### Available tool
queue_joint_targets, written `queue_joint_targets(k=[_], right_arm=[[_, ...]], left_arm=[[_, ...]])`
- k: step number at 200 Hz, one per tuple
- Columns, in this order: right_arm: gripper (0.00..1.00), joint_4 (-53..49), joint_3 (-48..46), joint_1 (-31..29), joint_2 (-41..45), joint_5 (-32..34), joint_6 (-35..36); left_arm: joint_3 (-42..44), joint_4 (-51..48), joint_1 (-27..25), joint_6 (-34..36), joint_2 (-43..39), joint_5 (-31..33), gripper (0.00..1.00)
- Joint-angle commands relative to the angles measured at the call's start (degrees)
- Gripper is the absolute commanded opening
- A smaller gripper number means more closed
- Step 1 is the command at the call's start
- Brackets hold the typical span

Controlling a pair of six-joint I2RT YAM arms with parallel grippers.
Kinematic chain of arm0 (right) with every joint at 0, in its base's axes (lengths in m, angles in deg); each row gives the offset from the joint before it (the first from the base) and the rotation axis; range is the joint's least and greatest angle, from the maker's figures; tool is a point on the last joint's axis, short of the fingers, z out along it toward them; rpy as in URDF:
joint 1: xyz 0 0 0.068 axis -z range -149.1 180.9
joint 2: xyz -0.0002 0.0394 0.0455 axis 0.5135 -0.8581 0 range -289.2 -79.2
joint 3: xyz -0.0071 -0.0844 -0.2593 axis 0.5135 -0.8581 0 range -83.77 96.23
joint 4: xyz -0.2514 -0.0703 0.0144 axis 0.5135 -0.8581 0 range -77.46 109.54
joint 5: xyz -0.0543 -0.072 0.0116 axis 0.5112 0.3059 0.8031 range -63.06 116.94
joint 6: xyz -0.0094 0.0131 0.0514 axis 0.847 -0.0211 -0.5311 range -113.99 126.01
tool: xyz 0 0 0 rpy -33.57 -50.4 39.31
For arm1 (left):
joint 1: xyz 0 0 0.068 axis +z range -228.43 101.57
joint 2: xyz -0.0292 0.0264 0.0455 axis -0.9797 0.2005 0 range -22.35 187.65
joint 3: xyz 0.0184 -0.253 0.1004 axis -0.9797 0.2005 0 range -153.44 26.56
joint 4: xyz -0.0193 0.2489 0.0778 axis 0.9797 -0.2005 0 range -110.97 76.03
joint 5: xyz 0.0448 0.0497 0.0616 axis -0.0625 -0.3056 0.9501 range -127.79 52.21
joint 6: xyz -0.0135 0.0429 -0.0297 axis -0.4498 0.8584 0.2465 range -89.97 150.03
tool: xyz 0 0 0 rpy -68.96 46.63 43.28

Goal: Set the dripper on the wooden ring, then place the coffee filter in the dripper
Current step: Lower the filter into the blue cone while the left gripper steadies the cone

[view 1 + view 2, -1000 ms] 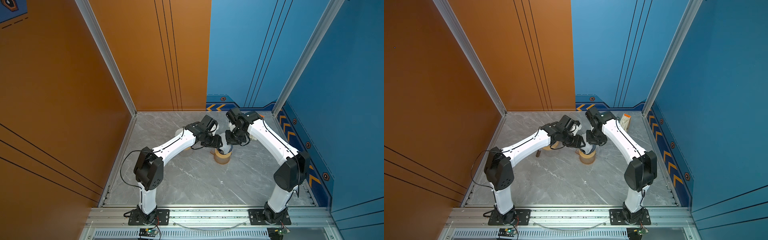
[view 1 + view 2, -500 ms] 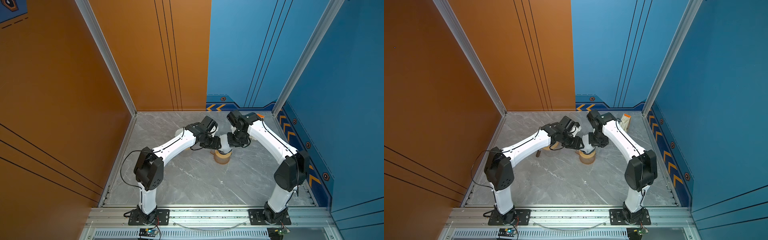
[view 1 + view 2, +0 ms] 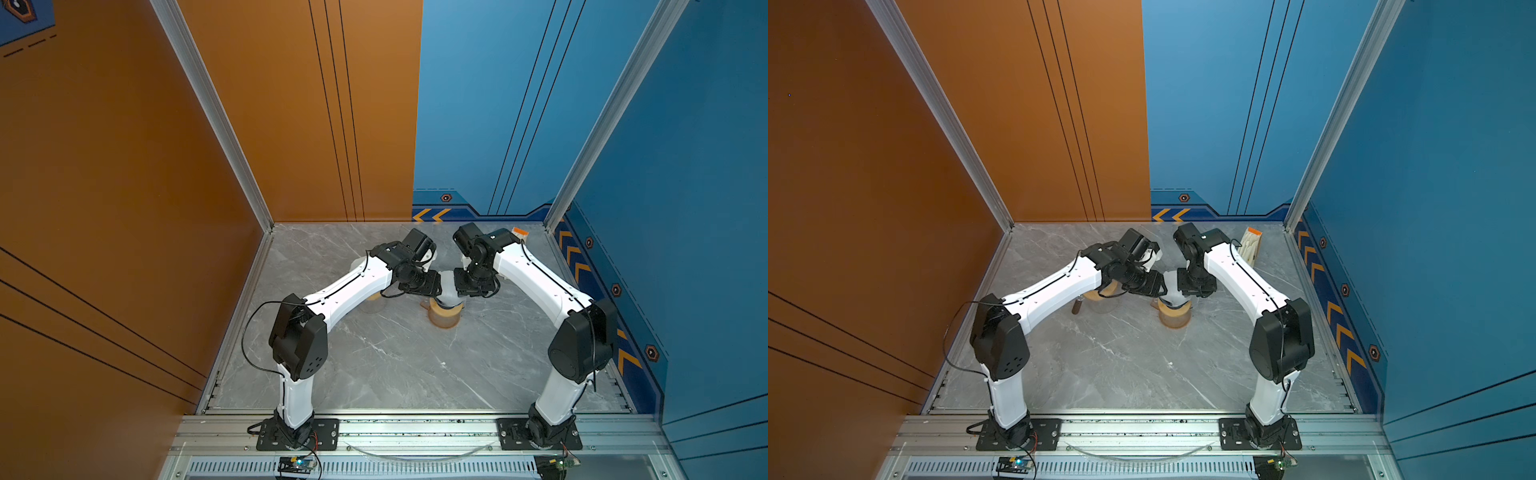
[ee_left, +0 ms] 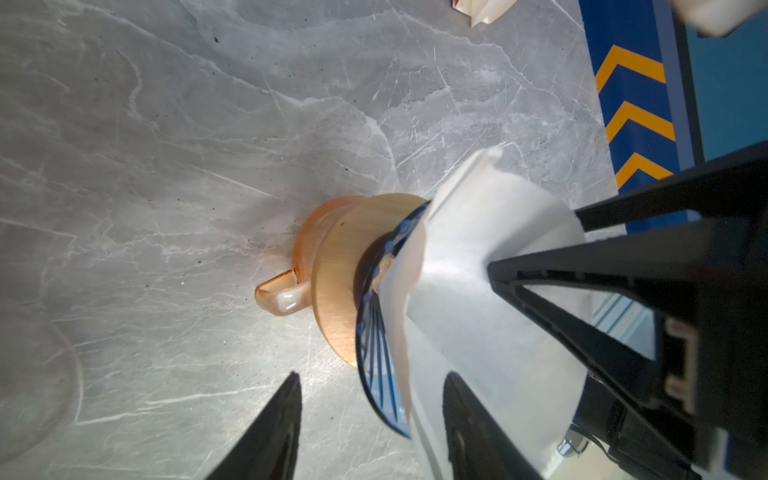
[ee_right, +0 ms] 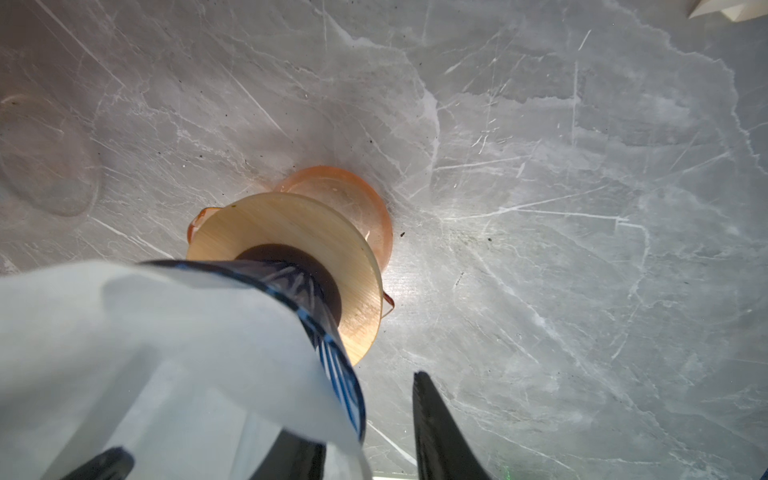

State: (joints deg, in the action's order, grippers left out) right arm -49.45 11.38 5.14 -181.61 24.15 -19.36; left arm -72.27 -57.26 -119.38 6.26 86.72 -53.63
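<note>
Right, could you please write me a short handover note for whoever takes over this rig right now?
Left gripper: open, jaws straddling the rim of the dripper, gripping nothing.
Right gripper: open, at the edge of the coffee filter; one finger is hidden under the paper.
Things: the dripper stands on the orange cup mid-table. The coffee filter sits in its cone, but one side drapes over the rim.
Done: filter delivered into the dripper.
Left: probably press it flush, then back both arms off gently, since the paper could snag.
</note>
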Motion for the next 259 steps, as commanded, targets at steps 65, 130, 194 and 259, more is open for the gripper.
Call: queue_joint_targets(k=[65, 130, 194, 259], right_arm=[[0.35, 2.5, -1.4, 0.5, -0.7, -1.1, 0.8], [0.35, 3.5, -3.2, 0.6, -1.2, -1.0, 1.0], [0.35, 5.0, -4.5, 0.7, -1.7, -1.9, 0.9], [0.34, 5.2, -4.5, 1.0, -2.3, -2.1, 1.1]], left_arm=[[-2.6, -2.4, -0.5, 1.2, 3.3, 1.1, 0.56], [-2.4, -2.4, -0.3, 1.2, 3.8, 1.0, 0.56], [-2.1, -2.4, -0.1, 1.1, 4.6, 1.0, 0.56], [-1.8, -2.4, 0.1, 0.9, 4.2, 1.4, 0.56]])
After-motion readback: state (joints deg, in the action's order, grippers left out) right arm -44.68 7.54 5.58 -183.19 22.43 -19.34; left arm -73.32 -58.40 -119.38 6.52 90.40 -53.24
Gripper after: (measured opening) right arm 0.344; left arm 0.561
